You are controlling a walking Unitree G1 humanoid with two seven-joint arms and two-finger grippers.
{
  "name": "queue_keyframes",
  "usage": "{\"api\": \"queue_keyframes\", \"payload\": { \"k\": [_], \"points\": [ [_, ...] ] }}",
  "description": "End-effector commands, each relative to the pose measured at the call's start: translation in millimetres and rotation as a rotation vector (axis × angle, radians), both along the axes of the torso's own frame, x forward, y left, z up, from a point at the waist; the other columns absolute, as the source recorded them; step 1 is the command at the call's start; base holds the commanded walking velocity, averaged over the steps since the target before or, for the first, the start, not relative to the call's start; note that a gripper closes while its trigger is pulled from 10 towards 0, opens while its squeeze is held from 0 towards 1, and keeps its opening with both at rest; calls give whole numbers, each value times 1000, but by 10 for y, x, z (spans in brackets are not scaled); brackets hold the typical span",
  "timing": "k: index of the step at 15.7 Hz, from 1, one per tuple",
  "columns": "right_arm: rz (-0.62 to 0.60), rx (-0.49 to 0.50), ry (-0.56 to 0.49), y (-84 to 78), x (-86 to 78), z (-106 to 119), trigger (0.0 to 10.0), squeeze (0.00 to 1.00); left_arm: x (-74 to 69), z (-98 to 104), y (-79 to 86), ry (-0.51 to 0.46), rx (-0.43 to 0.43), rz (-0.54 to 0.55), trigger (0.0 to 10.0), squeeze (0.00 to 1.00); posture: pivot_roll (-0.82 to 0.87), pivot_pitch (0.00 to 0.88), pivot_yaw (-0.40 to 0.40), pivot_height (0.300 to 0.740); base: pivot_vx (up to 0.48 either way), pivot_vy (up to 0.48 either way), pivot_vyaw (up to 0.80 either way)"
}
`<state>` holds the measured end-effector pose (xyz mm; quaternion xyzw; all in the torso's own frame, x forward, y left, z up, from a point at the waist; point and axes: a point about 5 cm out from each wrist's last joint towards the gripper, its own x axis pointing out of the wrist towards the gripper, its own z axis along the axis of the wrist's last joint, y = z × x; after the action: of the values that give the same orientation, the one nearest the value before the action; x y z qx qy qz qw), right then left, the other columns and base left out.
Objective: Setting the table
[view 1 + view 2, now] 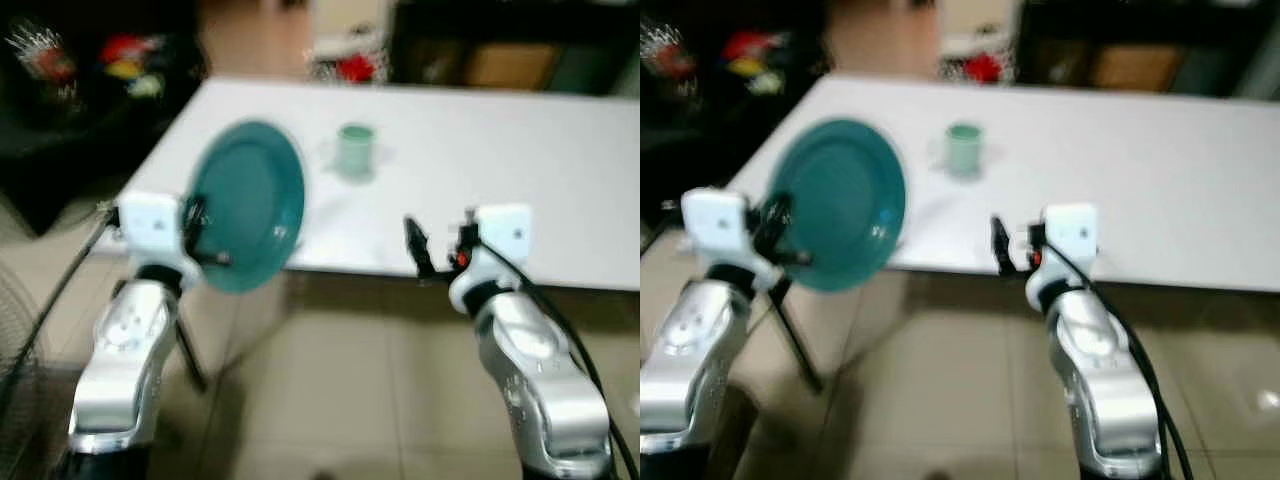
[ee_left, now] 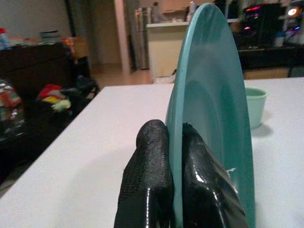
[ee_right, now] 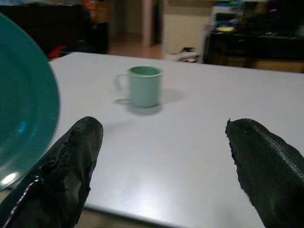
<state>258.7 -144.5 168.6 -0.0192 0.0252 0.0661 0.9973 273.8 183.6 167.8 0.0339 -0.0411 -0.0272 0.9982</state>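
the left gripper clamps the teal plate upright by its rim at 7 o'clock from the green mug already on the white table, while the right gripper gapes empty, so plate placement remains.

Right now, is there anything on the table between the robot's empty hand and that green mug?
No. In the right wrist view, only bare white table lies between the open right hand and the mug.
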Motion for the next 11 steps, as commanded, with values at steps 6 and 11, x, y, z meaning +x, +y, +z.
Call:
{"api": "queue_keyframes", "payload": {
  "k": [6,11],
  "points": [
    [110,106,34,39,-42,-9,10000,0,-54,117,-16,-60,-108,-1,10000,0,-29,0,2,740,438,0,0],
    [225,151,54,133,-105,-9,10000,0,-30,105,76,-17,-221,31,10000,0,-18,0,10,740,227,0,0]
  ]
}}
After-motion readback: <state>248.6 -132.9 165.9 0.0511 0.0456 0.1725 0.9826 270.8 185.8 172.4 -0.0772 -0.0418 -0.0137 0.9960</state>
